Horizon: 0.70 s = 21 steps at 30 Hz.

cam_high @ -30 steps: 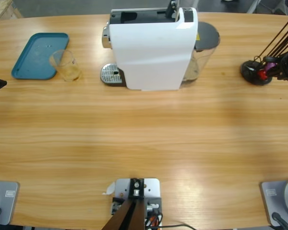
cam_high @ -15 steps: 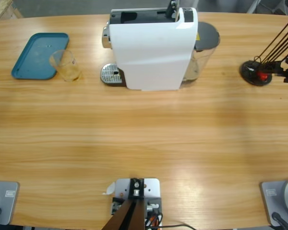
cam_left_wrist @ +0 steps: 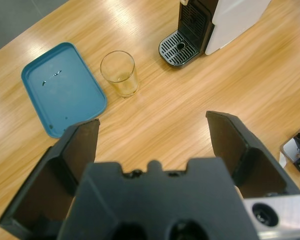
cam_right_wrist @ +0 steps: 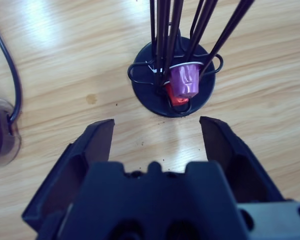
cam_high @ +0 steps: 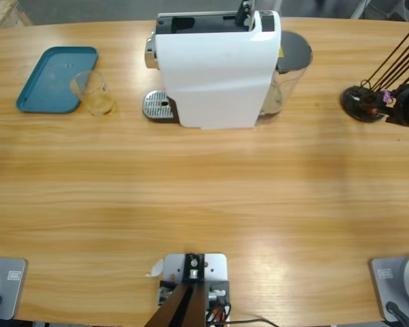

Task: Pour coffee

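— How are the two pincers seen?

— In the left wrist view, the left gripper (cam_left_wrist: 152, 137) is held wide open, and nothing is held between its jaws. Only bare table (cam_left_wrist: 180, 100) is seen in the gap. In the right wrist view, the right gripper (cam_right_wrist: 157, 135) is spread wide too, and nothing is touched by it.

— What is seen past the left one?

— A clear glass (cam_left_wrist: 120, 73) is stood upright in the upper middle of the frame, just beside a blue tray (cam_left_wrist: 60, 85) at the upper left. A faint yellow tint is seen in the glass; no dark coffee can be made out in it. At the top of the frame, the drip grate (cam_left_wrist: 177, 48) of the white coffee machine (cam_left_wrist: 235, 20) is seen, near the glass but apart from it.

— And past the right one?

— A black wire capsule stand (cam_right_wrist: 172, 80) is found in the upper middle, near the jaws but apart from them. A purple capsule (cam_right_wrist: 184, 80) is held in it, with a red capsule (cam_right_wrist: 174, 99) just under it. A dark cable (cam_right_wrist: 7, 65) is seen at the left edge.

— And from high up?

— The machine (cam_high: 218, 68) is placed at the top middle, the tray (cam_high: 54, 78) and glass (cam_high: 93, 93) at the upper left, and the stand (cam_high: 365, 103) at the right edge.
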### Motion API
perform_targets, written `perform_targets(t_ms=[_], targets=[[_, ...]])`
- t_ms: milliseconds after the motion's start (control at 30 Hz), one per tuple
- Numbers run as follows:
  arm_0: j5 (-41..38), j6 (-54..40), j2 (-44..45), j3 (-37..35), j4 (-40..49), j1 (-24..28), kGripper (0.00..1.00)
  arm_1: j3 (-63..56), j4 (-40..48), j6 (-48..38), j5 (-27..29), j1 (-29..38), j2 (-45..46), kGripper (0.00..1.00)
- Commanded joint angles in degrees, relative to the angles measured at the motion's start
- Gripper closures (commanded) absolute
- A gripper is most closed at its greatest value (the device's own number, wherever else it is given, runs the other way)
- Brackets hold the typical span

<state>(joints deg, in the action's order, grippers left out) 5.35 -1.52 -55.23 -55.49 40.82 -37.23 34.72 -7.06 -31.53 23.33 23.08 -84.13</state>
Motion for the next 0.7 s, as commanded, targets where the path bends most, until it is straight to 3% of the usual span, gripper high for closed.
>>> perform_targets(t_ms=[33,200,633,700], targets=[[-0.7,0.6,2.4,2.3,-0.8,-0.1,0.082,-1.9,1.4,-0.6,0.8,-3.1,-2.6,0.202],[-0.7,0.6,2.4,2.6,-1.2,-0.1,0.082,-2.3,2.4,0.7,-1.1,-7.1,-2.5,0.202],[-0.7,0.7,2.8,2.7,-1.2,-0.1,0.087,-1.3,4.3,4.1,-5.0,-7.3,-6.7,0.209],[-0.7,0.6,2.7,2.8,-1.3,-0.1,0.087,-1.1,4.3,4.1,-4.7,-7.6,-7.2,0.245]])
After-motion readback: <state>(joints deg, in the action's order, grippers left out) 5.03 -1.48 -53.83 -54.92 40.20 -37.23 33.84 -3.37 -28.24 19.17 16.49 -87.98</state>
